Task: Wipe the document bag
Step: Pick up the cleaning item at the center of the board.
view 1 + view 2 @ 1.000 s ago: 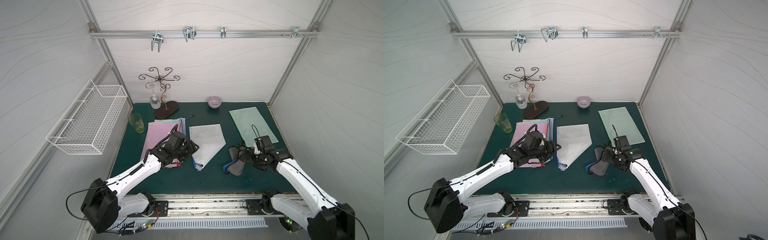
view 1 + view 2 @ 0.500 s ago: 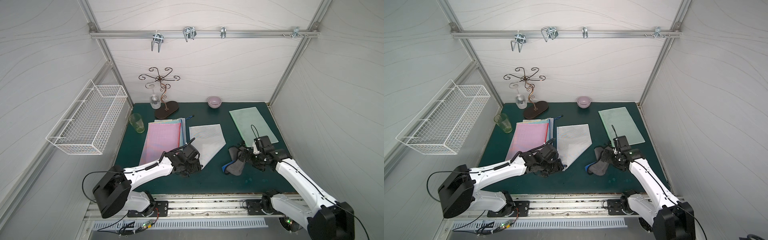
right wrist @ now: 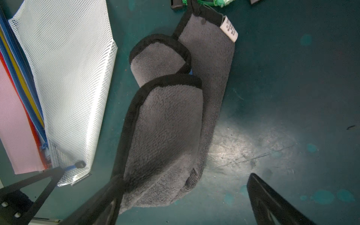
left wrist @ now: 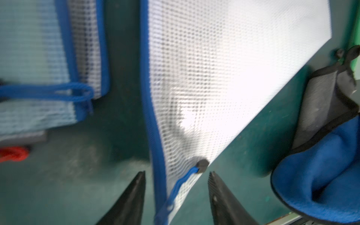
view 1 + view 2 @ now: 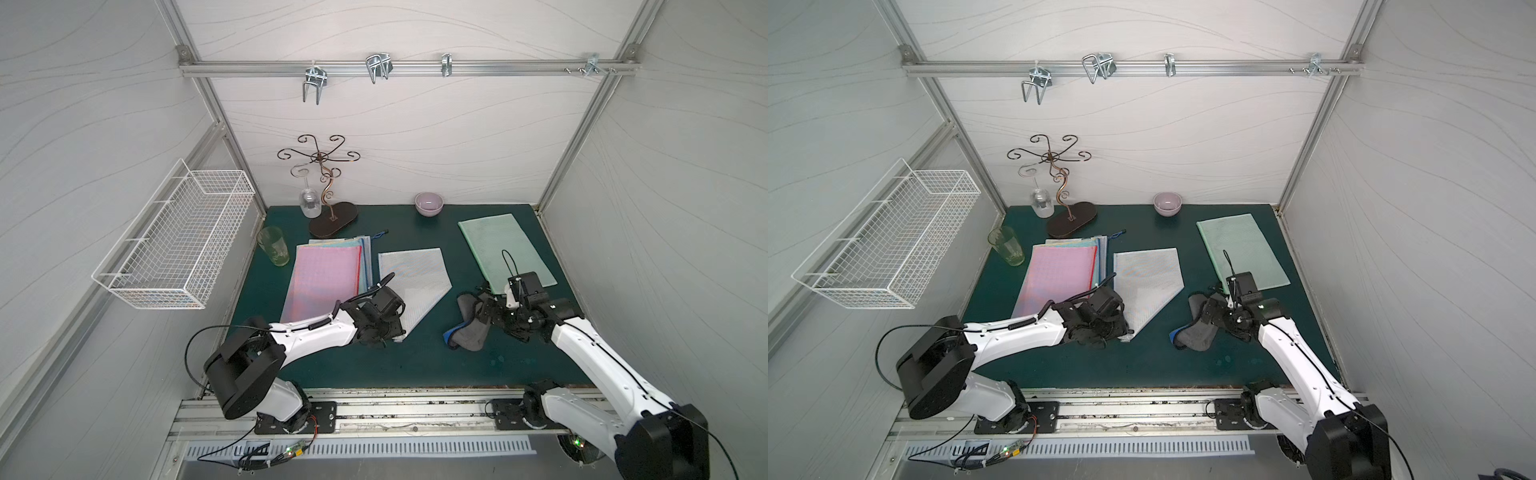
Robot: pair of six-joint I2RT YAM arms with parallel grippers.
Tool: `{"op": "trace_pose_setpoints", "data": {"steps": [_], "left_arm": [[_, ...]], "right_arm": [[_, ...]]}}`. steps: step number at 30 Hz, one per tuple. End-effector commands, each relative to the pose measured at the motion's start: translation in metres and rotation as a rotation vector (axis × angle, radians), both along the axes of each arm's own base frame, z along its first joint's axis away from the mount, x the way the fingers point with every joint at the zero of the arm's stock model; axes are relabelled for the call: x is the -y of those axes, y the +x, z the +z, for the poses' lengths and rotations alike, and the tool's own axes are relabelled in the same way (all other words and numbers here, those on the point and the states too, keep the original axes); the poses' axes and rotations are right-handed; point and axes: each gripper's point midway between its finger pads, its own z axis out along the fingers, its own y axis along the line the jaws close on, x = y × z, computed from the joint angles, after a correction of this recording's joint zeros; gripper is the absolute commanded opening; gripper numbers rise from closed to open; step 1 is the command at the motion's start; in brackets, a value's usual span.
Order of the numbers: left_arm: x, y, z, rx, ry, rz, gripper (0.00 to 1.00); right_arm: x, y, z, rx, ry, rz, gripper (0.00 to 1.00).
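The document bag (image 5: 411, 282) (image 5: 1146, 282) is white mesh with a blue zipper edge and lies flat mid-table in both top views. My left gripper (image 5: 390, 334) (image 4: 176, 194) is low at its near corner. The jaws are open and straddle that corner and the blue zipper pull (image 4: 187, 175) without pinching them. A crumpled grey cloth (image 5: 467, 328) (image 3: 167, 120) with a blue underside lies to the right of the bag. My right gripper (image 5: 489, 311) (image 3: 185, 204) hangs wide open over the cloth's far end, and its fingers (image 3: 101, 202) are clear of the cloth.
A stack of coloured bags with a pink one (image 5: 324, 278) on top lies left of the white bag. A green bag (image 5: 505, 249) lies at the back right. A tumbler (image 5: 273, 246), a metal stand (image 5: 332, 216) and a bowl (image 5: 429, 203) line the back. A wire basket (image 5: 178, 245) hangs on the left wall.
My left arm has swung off the pink stack and come down at the white bag's near corner, with its jaws narrowing. The right arm and the cloth have not moved.
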Motion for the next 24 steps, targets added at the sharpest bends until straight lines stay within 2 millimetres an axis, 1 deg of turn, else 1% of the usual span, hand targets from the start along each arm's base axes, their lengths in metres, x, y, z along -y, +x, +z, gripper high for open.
{"op": "trace_pose_setpoints", "data": {"steps": [1,5,7,10,13,16,21,24], "left_arm": [[0.019,0.016,0.007,0.046,-0.075,0.026,0.52],[0.022,0.012,0.002,0.020,-0.099,0.029,0.50],[0.021,0.010,0.000,0.009,-0.103,0.037,0.44],[0.020,0.008,-0.003,-0.006,-0.114,0.044,0.30],[0.022,0.011,0.000,0.000,-0.136,0.048,0.12],[0.033,0.020,0.018,0.033,-0.195,0.031,0.00],[0.056,0.035,0.066,0.103,-0.269,-0.041,0.00],[0.063,0.038,0.083,0.122,-0.309,-0.051,0.00]], "right_arm": [[-0.002,-0.002,0.001,0.009,0.005,0.011,0.99],[-0.001,-0.001,0.000,0.012,0.000,0.013,0.99],[-0.002,0.000,0.000,0.012,0.002,0.013,0.99],[-0.004,0.000,-0.001,0.007,0.008,0.018,0.99],[-0.004,0.001,-0.001,0.009,0.008,0.020,0.99],[-0.002,0.000,-0.001,0.008,0.000,0.022,0.99],[0.000,-0.003,-0.002,0.010,-0.010,0.021,0.99],[0.000,-0.003,-0.002,0.010,-0.009,0.019,0.99]]}}
